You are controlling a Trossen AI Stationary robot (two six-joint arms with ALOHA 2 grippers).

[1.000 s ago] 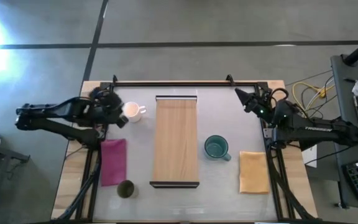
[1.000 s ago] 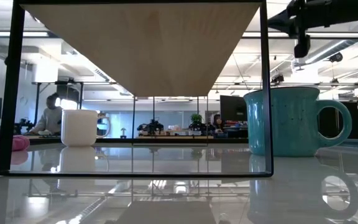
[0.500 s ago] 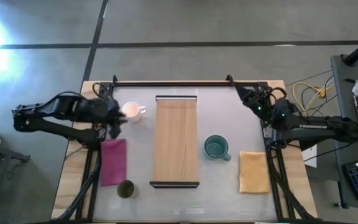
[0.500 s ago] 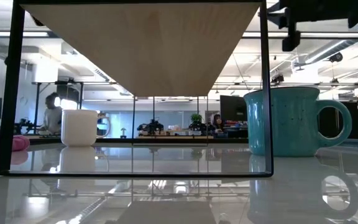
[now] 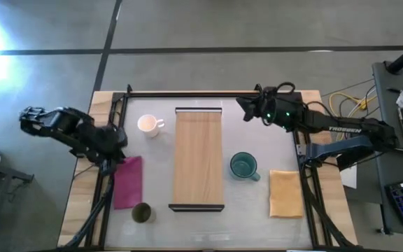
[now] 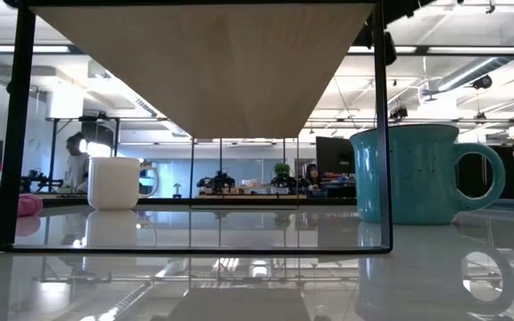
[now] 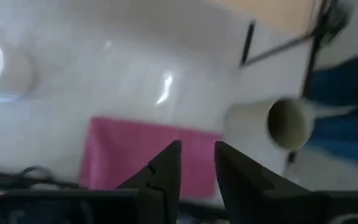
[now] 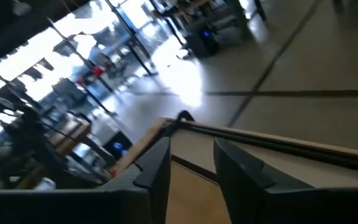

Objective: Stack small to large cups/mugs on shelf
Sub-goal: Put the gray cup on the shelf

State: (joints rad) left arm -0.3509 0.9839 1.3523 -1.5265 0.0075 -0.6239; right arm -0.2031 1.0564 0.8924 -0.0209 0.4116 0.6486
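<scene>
The white mug (image 5: pixel 147 124) stands upright on the table left of the shelf (image 5: pixel 199 157), a long light-wood board. The teal mug (image 5: pixel 243 166) stands right of it. The olive cup (image 5: pixel 142 212) stands near the front, beside the shelf's near left corner. My left gripper (image 5: pixel 119 143) hovers open at the table's left edge, over the far end of the pink cloth, and its wrist view looks at the olive cup (image 7: pixel 288 121). My right gripper (image 5: pixel 244 107) hangs open near the far edge, just right of the shelf's far end. Neither gripper holds anything.
A pink cloth (image 5: pixel 127 180) lies left of the shelf, and an orange cloth (image 5: pixel 285 193) lies at the right. A black rail (image 5: pixel 208 93) runs along the table's far edge. A seated person (image 6: pixel 74 165) shows in the room beyond.
My left gripper has drawn back from beside the white mug toward the table's left and near edges, ending over the pink cloth's far end. My right gripper has swung from the far right corner toward the table's left, along the far edge toward the shelf.
</scene>
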